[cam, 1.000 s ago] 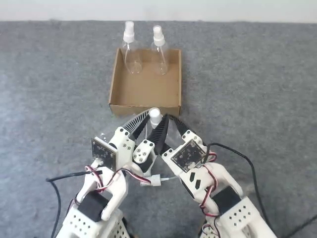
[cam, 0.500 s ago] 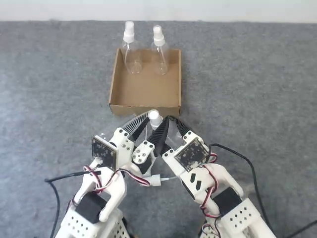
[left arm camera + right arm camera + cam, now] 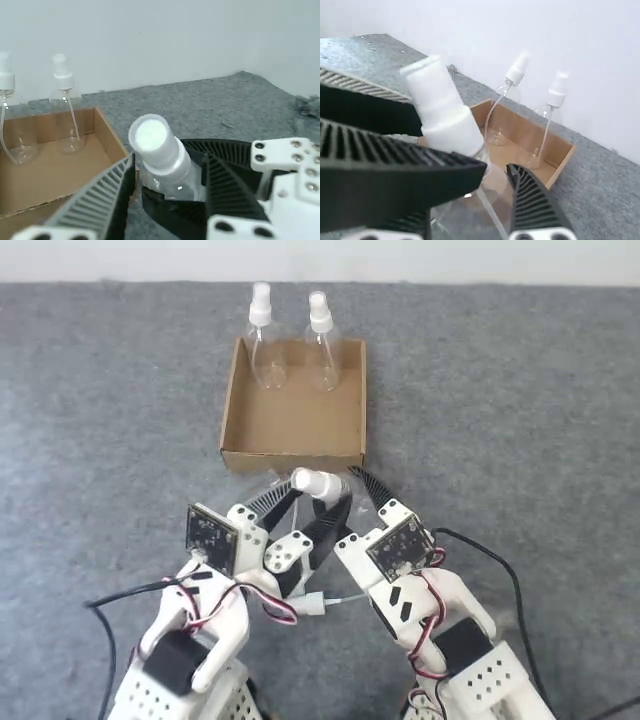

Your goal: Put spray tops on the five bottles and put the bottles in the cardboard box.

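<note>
The left end effector [image 3: 316,492] is open around the white spray top [image 3: 157,145] of a clear bottle [image 3: 472,212], which is sitting between the two arms, just on the near side of the cardboard box [image 3: 292,455]. The right end effector [image 3: 497,172] is sitting at the bottle's clear body from the other side, gripping it. A second ago the top was standing upright. It is now leaning toward the left edge of the tabletop [image 3: 520,390], and the right end effector is sitting almost where it was. The box, toward the far edge, is holding a capped bottle [image 3: 266,355] and a second capped bottle [image 3: 322,358], both standing against its far wall.
</note>
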Tool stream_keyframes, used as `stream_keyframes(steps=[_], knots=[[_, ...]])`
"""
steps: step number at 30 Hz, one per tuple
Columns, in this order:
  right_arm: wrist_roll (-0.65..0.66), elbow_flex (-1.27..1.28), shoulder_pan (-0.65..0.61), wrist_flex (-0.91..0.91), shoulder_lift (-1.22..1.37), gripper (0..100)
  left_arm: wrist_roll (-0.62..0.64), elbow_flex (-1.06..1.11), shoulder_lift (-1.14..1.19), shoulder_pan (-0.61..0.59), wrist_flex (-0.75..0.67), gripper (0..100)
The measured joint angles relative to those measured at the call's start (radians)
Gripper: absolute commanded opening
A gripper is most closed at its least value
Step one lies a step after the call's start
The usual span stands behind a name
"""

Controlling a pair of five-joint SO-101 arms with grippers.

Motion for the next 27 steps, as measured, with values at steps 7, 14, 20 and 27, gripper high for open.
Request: stream_keyframes(steps=[7, 14, 20, 27], knots=[[0.0, 0.0, 0.0, 0.0, -0.002, 0.6, 0.014, -0.057, 0.0, -0.018, 0.061, 21], [0.0, 0.0, 0.0, 0.0, -0.002, 0.6, 0.061, -0.092, 0.0, -0.063, 0.061, 21], [0.0, 0.0, 0.0, 0.0, -0.002, 0.6, 0.064, -0.092, 0.0, -0.091, 0.061, 21], [0.0, 0.0, 0.0, 0.023, -0.002, 0.6, 0.106, -0.129, 0.0, -0.152, 0.061, 15]])
